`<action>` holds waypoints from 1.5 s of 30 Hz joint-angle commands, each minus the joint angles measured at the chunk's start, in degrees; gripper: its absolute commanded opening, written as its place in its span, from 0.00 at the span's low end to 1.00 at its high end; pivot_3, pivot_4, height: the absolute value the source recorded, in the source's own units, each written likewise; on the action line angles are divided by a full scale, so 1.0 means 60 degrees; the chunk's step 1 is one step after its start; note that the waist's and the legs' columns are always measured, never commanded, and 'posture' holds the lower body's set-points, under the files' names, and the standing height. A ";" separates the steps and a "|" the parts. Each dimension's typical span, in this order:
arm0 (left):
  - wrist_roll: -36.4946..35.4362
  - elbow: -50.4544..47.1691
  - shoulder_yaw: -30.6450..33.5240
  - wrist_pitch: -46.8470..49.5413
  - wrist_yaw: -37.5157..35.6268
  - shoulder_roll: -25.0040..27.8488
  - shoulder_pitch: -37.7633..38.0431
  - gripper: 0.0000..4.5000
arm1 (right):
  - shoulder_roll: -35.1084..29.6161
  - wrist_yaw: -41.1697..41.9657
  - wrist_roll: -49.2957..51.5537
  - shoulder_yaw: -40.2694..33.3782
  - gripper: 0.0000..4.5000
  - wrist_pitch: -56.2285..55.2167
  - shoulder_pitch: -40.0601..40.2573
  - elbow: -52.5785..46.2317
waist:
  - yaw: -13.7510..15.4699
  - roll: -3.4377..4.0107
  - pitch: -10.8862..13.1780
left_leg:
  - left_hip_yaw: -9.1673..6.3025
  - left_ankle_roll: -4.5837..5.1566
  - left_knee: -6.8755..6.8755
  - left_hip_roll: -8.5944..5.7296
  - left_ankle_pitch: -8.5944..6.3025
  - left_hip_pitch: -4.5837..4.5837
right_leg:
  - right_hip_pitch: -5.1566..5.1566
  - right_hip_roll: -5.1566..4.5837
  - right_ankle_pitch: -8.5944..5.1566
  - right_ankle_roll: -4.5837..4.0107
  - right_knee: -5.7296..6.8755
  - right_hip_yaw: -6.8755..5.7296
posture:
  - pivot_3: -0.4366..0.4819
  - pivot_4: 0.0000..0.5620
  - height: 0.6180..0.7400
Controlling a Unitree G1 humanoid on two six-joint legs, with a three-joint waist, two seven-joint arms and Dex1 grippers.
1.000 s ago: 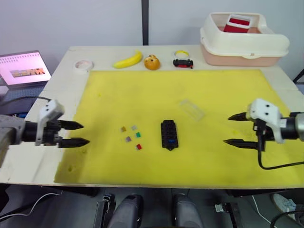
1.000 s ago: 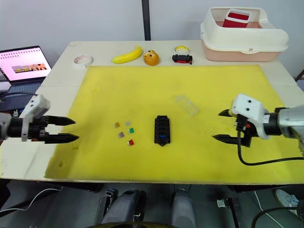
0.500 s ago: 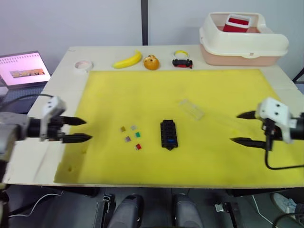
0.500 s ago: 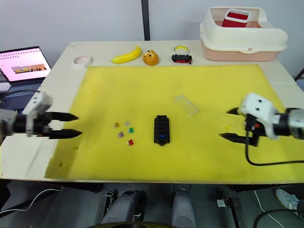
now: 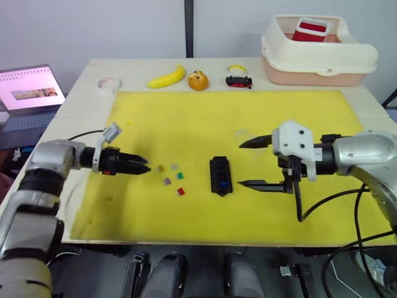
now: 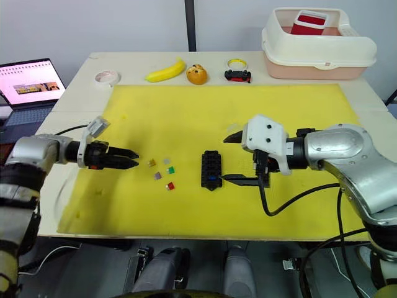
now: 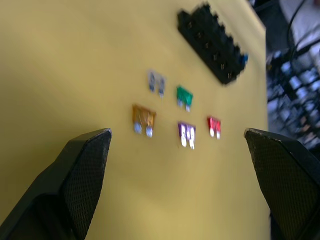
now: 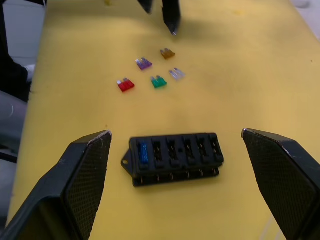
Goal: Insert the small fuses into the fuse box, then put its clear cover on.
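The black fuse box [image 5: 220, 176] lies mid-mat with one blue fuse [image 8: 143, 152] seated in an end slot. Several small fuses lie loose to its left: tan [image 5: 160, 168], grey [image 5: 175, 166], purple [image 5: 166, 181], green [image 5: 180, 176] and red [image 5: 180, 192]. My left gripper [image 5: 148, 166] is open and low over the mat, its tips just left of the tan fuse. Just right of the fuse box, my right gripper [image 5: 240, 164] is open and empty. The clear cover [image 5: 243, 133] shows faintly by its upper finger, mostly hidden.
The yellow mat [image 5: 186, 112] covers most of the table. Along the back stand a tape roll [image 5: 109, 84], a banana [image 5: 167, 77], an orange toy [image 5: 198, 81], a toy car [image 5: 239, 81] and a white bin [image 5: 319, 53]. A laptop [image 5: 28, 90] sits at far left.
Both arms have swung inward from the mat's sides. The left gripper has come up to the loose fuses, and the right gripper has come up beside the fuse box, over the clear cover.
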 commanded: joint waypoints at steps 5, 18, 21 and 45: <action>0.0068 0.1387 -0.0685 0.0024 -0.0096 -0.0379 -0.0713 1.00 | 0.0095 -0.0375 0.0314 0.0001 0.98 0.0358 -0.0362 -0.0605 | -0.0050 0.0000 0.0000 | 0.0000 0.0000 -0.0003 0.0004 0.0000 0.0000 | -0.0011 0.0003 0.0000 0.0000 0.0010 0.0001 | 0.48 0.27 1.00; -0.0506 0.0925 -0.1558 0.0233 -0.0096 -0.0596 -0.0334 1.00 | 0.0116 -0.0611 0.0315 0.0275 0.98 0.0541 -0.0432 -0.0777 | -0.0007 -0.0001 -0.0002 | 0.0001 0.0000 0.0001 0.0000 0.0000 0.0000 | -0.0005 -0.0003 0.0000 0.0000 0.0009 0.0003 | 0.48 0.27 1.00; -0.0642 0.0777 -0.1734 0.0226 -0.0096 -0.0566 -0.0260 1.00 | 0.0114 -0.0643 0.0300 0.0336 0.98 0.0542 -0.0441 -0.0774 | -0.0008 -0.0001 -0.0002 | 0.0001 0.0000 0.0002 -0.0001 0.0000 0.0000 | -0.0004 -0.0003 0.0000 0.0000 0.0009 0.0003 | 0.48 0.27 1.00; 0.0678 0.2784 -0.1019 -0.0860 -0.0096 -0.1335 -0.0368 0.51 | 0.0079 -0.0800 0.0057 0.0529 1.00 0.0554 -0.0387 -0.0815 | -0.0005 -0.0001 -0.0008 | 0.0005 0.0003 0.0010 -0.0005 -0.0001 0.0003 | 0.0003 -0.0004 0.0000 0.0001 0.0009 0.0002 | 0.48 0.27 1.00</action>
